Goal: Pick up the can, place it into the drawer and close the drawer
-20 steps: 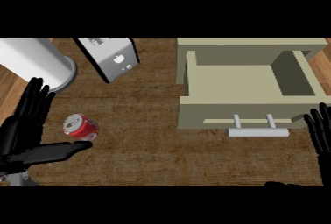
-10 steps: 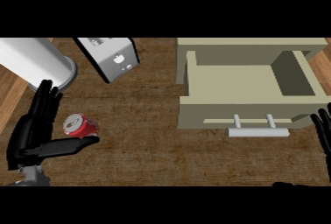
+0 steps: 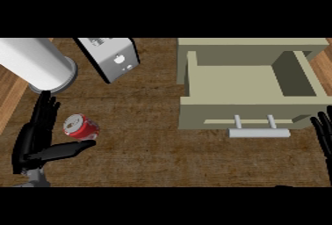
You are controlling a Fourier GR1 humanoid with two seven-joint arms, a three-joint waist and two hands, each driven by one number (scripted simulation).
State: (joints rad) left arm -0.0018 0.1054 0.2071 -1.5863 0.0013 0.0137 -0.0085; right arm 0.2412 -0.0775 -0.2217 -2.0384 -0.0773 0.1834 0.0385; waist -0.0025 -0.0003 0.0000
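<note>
One can: the can [image 3: 80, 126] is red with a silver top, a pale patch showing on its side; it sits at the left of the counter [image 3: 156, 145], well apart from the drawer [image 3: 250, 88].
Can's neighbours: the left hand [image 3: 37, 140] flanks it, fingers [image 3: 44, 112] stretched straight along its left side and the thumb [image 3: 68, 149] lying just under it; whether either touches the can cannot be told.
Left hand: spread, fingers straight, not curled round anything.
Right hand: the right hand [image 3: 323, 134] shows only as dark fingers at the right edge, beside the drawer's front, straight and pointing up, resting.
Drawer: beige, pulled out, its inside bare; a pale bar handle [image 3: 258, 131] juts from the front panel toward the lower edge.
Drawer's edges: its walls stand on the left, right and front of the hollow.
Other things: a white cylinder [image 3: 35, 63] lies at the upper left, its round end just above the left fingertips; a grey box [image 3: 110, 57] with a white top stands beside it, tilted.
Open room: a broad bare stretch of brown counter lies between the can and the drawer, and along the lower part of the view below the handle.
Counter's edge: lighter wood shows along the far left edge.
</note>
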